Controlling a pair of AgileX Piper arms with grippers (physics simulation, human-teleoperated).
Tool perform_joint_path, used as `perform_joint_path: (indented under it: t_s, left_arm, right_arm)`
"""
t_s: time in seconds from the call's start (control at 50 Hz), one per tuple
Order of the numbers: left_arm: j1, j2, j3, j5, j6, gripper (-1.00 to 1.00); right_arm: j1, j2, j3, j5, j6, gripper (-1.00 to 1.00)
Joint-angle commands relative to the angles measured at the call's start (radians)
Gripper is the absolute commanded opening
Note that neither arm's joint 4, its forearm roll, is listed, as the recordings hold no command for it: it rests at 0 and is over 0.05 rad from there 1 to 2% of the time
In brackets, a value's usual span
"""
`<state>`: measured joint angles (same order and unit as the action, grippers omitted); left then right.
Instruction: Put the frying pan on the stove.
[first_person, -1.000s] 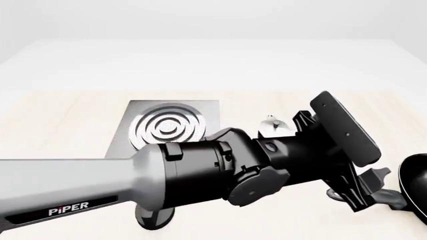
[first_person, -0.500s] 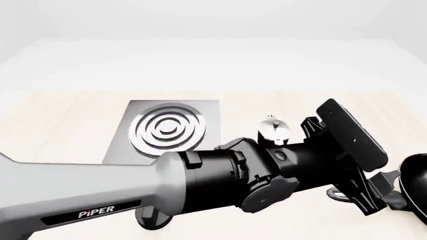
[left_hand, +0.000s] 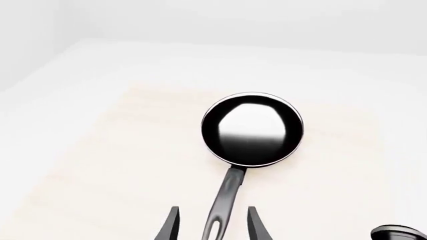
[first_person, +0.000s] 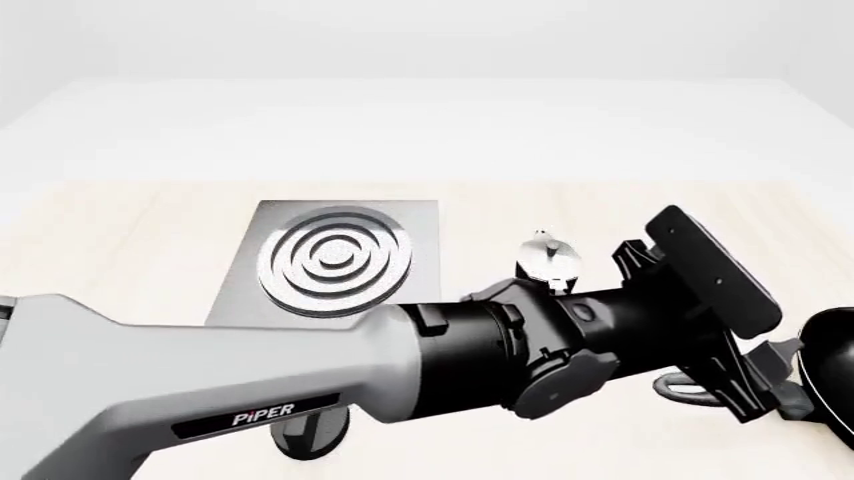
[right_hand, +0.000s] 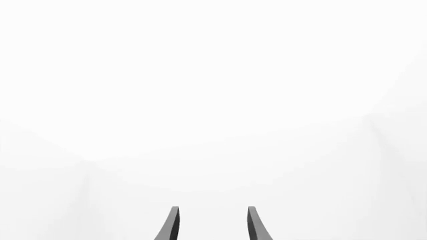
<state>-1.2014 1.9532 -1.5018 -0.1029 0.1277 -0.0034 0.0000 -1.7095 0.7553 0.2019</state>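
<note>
The frying pan (left_hand: 252, 128), round, black and glossy inside, lies on the light wooden tabletop; in the front view only its rim (first_person: 835, 352) shows at the right edge. Its long dark handle (left_hand: 227, 196) runs back between the fingers of my left gripper (left_hand: 213, 227), which is open, with the fingers standing apart on either side of the handle end. In the front view the left gripper (first_person: 761, 385) sits low at the right, mostly behind its own wrist. The stove (first_person: 334, 262), a grey slab with silver rings, lies left of centre. My right gripper (right_hand: 212, 226) is open and faces blank white.
A silver-and-black moka pot (first_person: 547, 258) stands between the stove and the pan, just behind my left arm (first_person: 400, 375), which crosses the whole front of the table. A small dark rounded object (left_hand: 398, 232) shows at the edge of the left wrist view.
My left arm has reached farther right and slightly lower, bringing its gripper closer to the pan's handle. The pan, the stove and the moka pot have stayed put.
</note>
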Motion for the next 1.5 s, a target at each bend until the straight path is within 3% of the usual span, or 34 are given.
perform_joint_path:
  t_s: [0.02, 0.58, 1.5]
  left_arm:
    - [0.008, 0.045, -0.046, 0.016, -0.006, 1.0]
    - [0.012, 0.157, -0.136, 0.038, -0.022, 1.0]
    - [0.009, 0.297, -0.276, 0.118, -0.036, 1.0]
  right_arm:
    - [-0.011, 0.0, 0.093, -0.088, 0.007, 1.0]
    - [-0.034, 0.0, 0.349, -0.335, 0.019, 1.0]
    - [-0.038, 0.0, 0.562, -0.556, 0.034, 1.0]
